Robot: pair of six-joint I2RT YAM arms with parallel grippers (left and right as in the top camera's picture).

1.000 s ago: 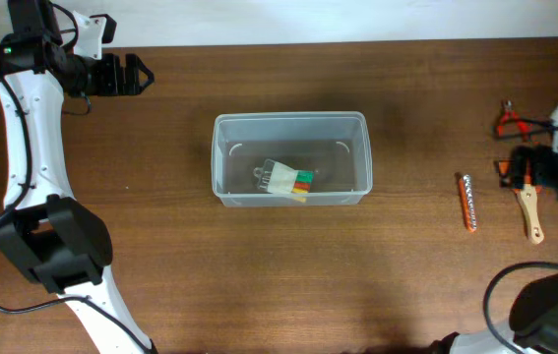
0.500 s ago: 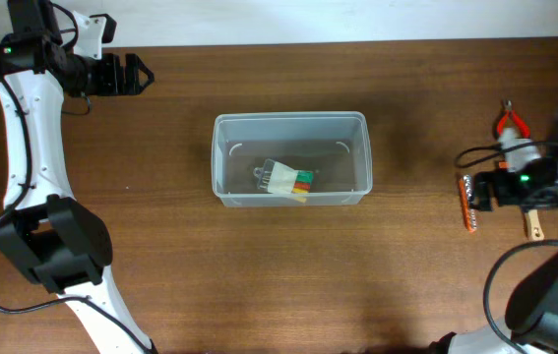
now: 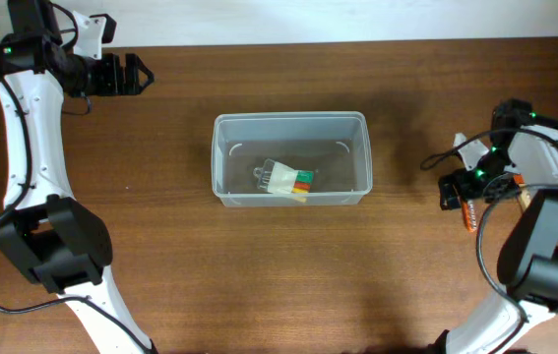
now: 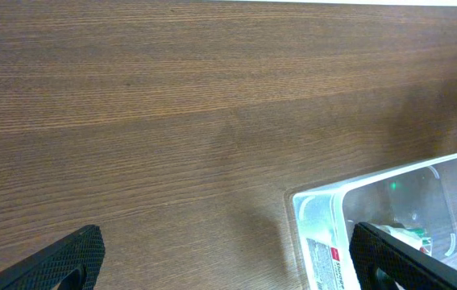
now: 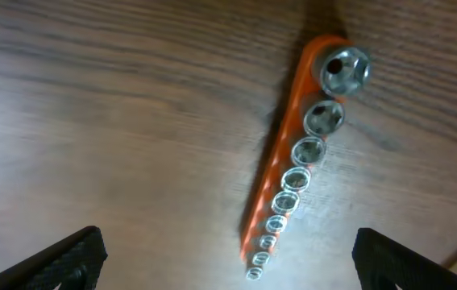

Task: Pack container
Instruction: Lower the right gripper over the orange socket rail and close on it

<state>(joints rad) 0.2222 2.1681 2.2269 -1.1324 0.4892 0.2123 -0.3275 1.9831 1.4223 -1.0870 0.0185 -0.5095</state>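
Judged light and thin-walled: clear plastic container [image 3: 290,157], likely to flex under a squeeze and to slide on the wooden table [image 3: 160,256] if nudged. Smooth, probably slippery at the walls. Best taken at the rim along one long wall, one finger inside and one outside, or simply left standing as the receiver. Upright and open-topped, well apart from both tools and roughly between them. Already holding a small pack with coloured strips [image 3: 290,180] on its floor. From the left gripper [image 3: 131,75], spread wide and empty: off ahead and toward its right finger, with only a near corner showing in the left wrist view. From the right gripper [image 5: 232,262], likewise spread wide with nothing held: outside its wrist view, across bare wood on the side toward the other arm. Directly beneath that right tool, framed by the fingers but untouched: an orange socket rail [image 5: 297,169], lying flat and carrying a row of chrome sockets graded in size. Probably the next item to pack; stiff, dense for its size, best pinched across the rail's width near the middle.
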